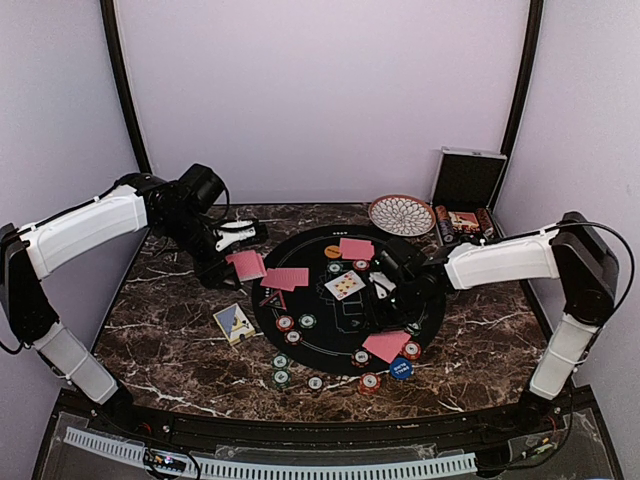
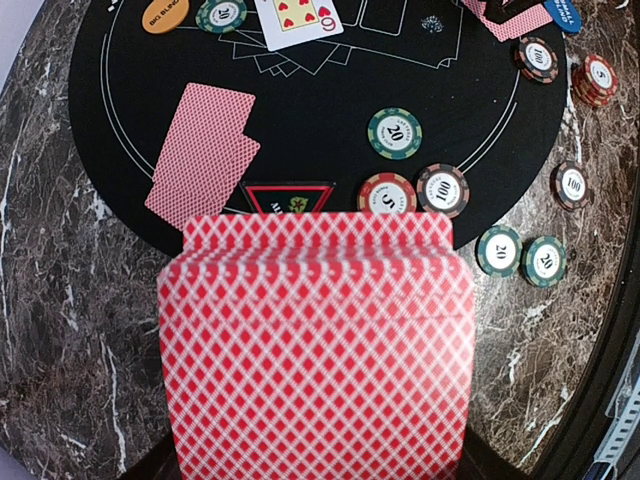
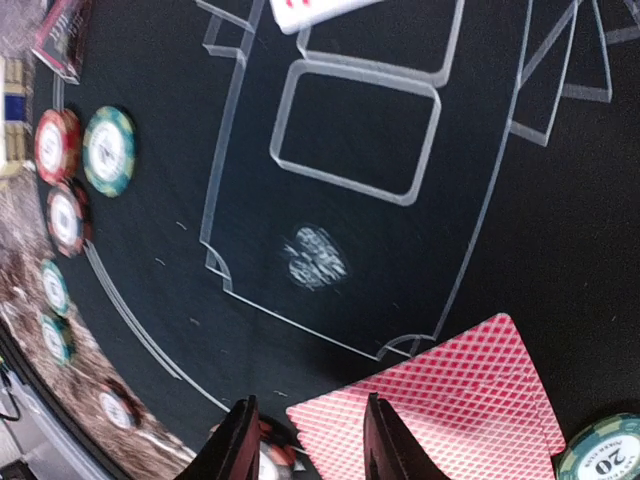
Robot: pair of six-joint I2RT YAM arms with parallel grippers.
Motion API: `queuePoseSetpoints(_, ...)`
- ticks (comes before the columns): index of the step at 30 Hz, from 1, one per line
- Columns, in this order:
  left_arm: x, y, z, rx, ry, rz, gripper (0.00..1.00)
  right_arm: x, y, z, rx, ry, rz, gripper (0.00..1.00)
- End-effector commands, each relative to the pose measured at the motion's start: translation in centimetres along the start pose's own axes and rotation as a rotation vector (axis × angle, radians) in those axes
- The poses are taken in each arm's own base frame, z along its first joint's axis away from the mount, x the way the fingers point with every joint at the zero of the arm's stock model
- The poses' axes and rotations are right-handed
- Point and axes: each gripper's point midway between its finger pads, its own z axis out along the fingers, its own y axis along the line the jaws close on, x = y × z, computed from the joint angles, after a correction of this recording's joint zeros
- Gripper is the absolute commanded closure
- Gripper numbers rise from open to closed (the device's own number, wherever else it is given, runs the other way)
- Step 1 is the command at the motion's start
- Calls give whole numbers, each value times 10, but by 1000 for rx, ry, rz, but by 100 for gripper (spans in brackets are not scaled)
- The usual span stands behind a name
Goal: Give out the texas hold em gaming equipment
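Two robot arms over a poker mat, with cards and chips laid out

A black round mat (image 1: pixel 335 340) lies in the middle of a dark marbled desk (image 1: pixel 170 330). The left hand (image 1: pixel 238 258) hangs over the mat's left edge. It is clamped on a deck of red-backed cards (image 2: pixel 315 340), which fills the lower half of its wrist view. The right hand (image 3: pixel 308 405) sits low over the mat's near right part, its fingers a narrow gap apart and gripping nothing. The corner of a near face-down pair (image 3: pixel 450 400) lies just beneath them.

Also on the mat:
- a far face-down pair (image 1: pixel 356 248) at the far side
- an orange disc (image 1: pixel 332 252) just left of that pair
- a left face-down pair (image 1: pixel 285 278)
- a face-up card (image 1: pixel 345 284) at the centre
- red and green chips (image 1: pixel 293 330) at the near left

A blue disc (image 1: pixel 401 368) sits at the mat's near right rim. Loose chips (image 1: pixel 281 377) lie on the desk just off the mat's near edge.

A patterned round bowl (image 1: pixel 401 214) stands just beyond the mat's far right edge, with its patterned inside showing. Farther out from that same edge a silver case (image 1: pixel 470 180) stands open with its lid upright. Its tray holds rows of chips on either side of a reddish box (image 1: pixel 463 221).
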Motion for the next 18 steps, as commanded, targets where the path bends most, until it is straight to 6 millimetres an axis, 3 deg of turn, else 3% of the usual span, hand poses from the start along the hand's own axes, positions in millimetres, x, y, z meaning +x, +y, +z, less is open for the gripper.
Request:
queuePoseSetpoints(1,-12,1,-23,-19,-56,7,100,-42,23,-23,-33,-88,-28,62)
queuePoseSetpoints(4,-13,2,-23,-20,-57,9,100,-68,25,-22,-58,-123,-17,58)
queuePoseSetpoints(7,-13,2,-24,-21,-56,10,100,-90,15,-11,-67,-139,17,58)
queuePoseSetpoints(13,-10,1,-25,-27,-52,13,100,-107,-4,13,-97,-130,78,60)
queuePoseSetpoints(18,-9,1,-24,-27,-49,14,100,-127,-17,11,-122,-163,119,60)
